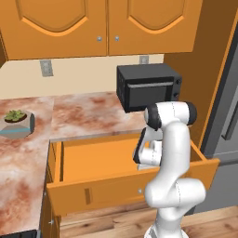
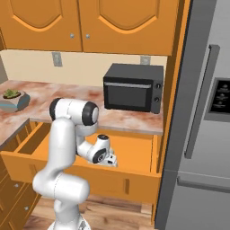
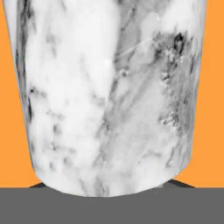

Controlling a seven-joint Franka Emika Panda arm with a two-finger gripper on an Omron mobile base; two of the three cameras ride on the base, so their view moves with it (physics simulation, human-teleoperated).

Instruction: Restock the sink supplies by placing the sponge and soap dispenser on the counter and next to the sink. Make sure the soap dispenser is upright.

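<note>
The gripper reaches down into the open orange drawer under the counter. The soap dispenser lies on its side directly in front of it, between the fingers. It cannot be told if the fingers already clamp it.

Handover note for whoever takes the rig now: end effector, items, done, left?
End effector: down inside the open drawer, with the marbled soap dispenser right between its fingers. The pictures do not settle whether the grip is closed.
Items: soap dispenser in the drawer, below the counter near the black microwave.
Done: drawer open, arm at the dispenser.
Left: confirm the grasp, lift the dispenser out, stand it upright on the counter beside the sink, then place the sponge there too.
</note>
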